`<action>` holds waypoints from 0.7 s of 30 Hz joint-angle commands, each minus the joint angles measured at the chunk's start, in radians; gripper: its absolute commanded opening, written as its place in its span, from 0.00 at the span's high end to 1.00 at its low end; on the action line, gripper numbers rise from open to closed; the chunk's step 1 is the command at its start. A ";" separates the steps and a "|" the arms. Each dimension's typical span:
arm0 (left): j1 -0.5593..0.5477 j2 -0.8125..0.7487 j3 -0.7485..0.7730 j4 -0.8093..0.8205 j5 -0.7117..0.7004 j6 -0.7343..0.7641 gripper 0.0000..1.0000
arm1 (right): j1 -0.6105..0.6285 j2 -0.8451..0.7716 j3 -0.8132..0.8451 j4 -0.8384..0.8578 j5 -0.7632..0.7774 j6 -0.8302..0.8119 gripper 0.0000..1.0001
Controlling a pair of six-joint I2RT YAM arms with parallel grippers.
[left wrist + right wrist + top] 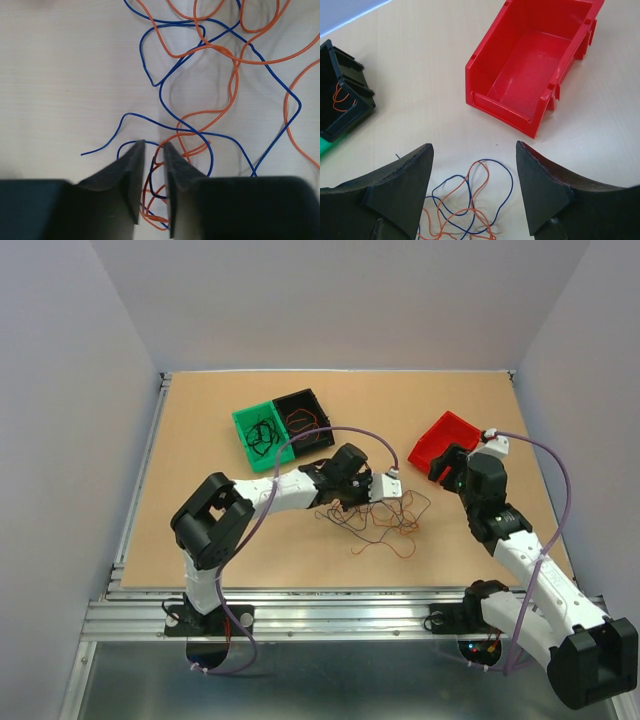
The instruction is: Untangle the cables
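A loose tangle of thin cables [380,522] lies on the table between the arms; they look blue and orange in the left wrist view [200,50] and the right wrist view [470,200]. My left gripper [345,502] points down onto the tangle's left part. Its jaws [154,145] stand a narrow gap apart, with blue and orange strands lying in the gap. My right gripper [447,468] hovers by the red bin, wide open and empty [474,146], with the tangle's edge below it.
An empty red bin [445,435] [530,75] sits at the right. A green bin [258,435] holding dark wires and a black bin [305,415] [340,100] holding orange wires stand joined at the back centre. Thick lavender arm cords [300,440] arc over both arms.
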 commanded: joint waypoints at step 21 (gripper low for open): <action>0.104 -0.331 0.183 -0.195 0.257 -0.243 1.00 | 0.002 0.027 -0.197 0.652 -0.940 -0.129 0.34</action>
